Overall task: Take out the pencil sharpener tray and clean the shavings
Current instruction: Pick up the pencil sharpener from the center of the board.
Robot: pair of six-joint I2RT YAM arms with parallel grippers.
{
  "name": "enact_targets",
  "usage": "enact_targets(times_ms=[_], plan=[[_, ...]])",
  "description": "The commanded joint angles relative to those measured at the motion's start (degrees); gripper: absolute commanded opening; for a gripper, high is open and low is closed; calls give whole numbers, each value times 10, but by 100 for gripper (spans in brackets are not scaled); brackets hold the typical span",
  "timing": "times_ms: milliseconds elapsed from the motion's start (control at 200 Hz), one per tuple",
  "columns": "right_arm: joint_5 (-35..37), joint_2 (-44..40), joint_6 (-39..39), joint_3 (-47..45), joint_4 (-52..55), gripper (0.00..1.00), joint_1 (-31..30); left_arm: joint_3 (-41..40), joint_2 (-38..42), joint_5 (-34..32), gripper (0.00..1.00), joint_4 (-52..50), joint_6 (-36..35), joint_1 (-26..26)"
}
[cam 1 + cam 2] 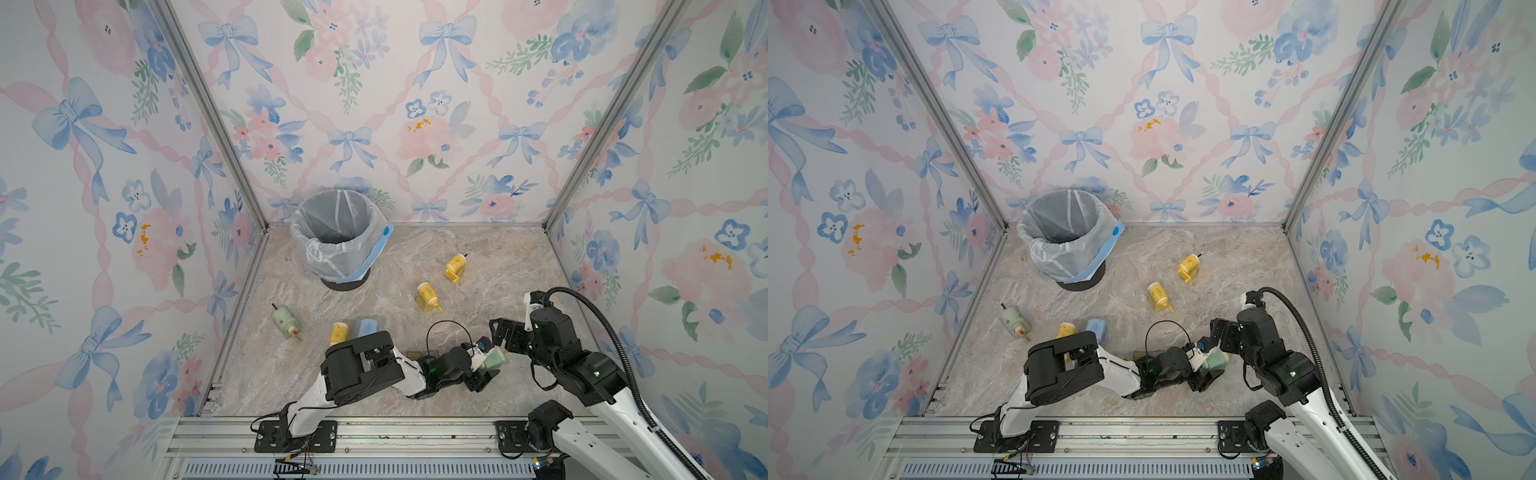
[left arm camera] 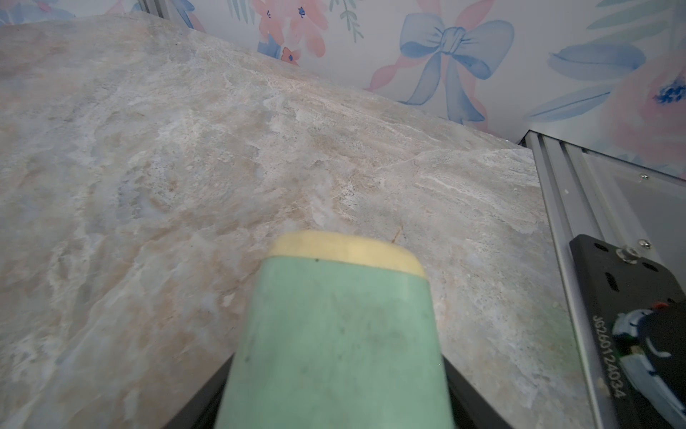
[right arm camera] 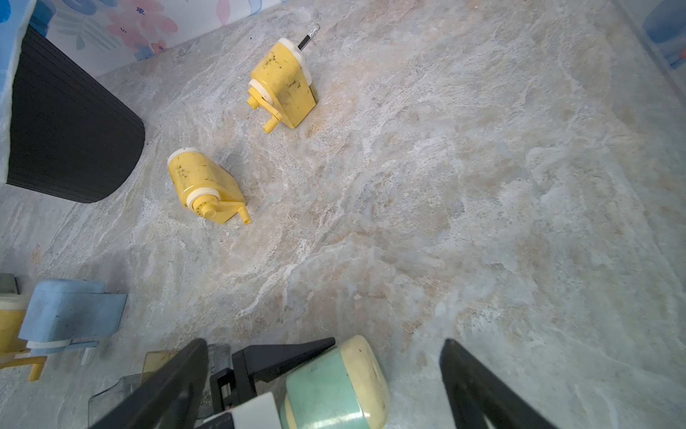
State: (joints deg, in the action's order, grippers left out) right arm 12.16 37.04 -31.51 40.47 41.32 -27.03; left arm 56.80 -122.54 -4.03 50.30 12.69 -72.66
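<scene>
Sharpener: green body with a cream cap, at the near right of the table, held in my left gripper.
Left grip: pinching the sharpener across its two flanks. In the left wrist view my black fingers lie against both sides.
Right gripper: spread wide and empty, just beside the cap end, touching nothing that I can see.
Tray: I cannot see this sharpener's drawer in any view, nor tell which face it slides out of.
Other trays: loose trays of clear plastic lie on the table, left of my left gripper.
Weight: light, I judge, since it looks like hollow plastic.
Stiffness: the shell looks rigid, so my grip should not dent it.
Surface: smooth, with rounded edges. It is likely to slip or twist if I hold it near the cap.
Hold: left gripper on the flat flanks at mid-body, right gripper on the tray's front lip, pulling straight.
Fragility: the tray is probably thin and could crack under a hard squeeze.
Spill risk: shavings would fall if I tilt the tray before it reaches the bin, far left.
</scene>
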Motion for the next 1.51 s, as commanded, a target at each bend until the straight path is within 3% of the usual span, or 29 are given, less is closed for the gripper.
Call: enact_targets(times_ms=[0,365,685,1000,1210,1500], plan=[[-5,-1,-1,5,-8,97,6,-1,-7,17,69,14,-3,1],[-24,25,5,10,-37,97,13,-38,48,24,41,13,-13,2],[-65,54,14,1,-86,97,41,-61,155,26,38,-78,-13,10],[-125,102,25,11,-138,97,51,-80,287,61,24,-225,1,37],[-144,115,29,9,-153,97,51,-66,351,37,19,-346,-24,43],[-179,117,46,19,-154,97,52,-88,466,92,13,-424,-4,106]])
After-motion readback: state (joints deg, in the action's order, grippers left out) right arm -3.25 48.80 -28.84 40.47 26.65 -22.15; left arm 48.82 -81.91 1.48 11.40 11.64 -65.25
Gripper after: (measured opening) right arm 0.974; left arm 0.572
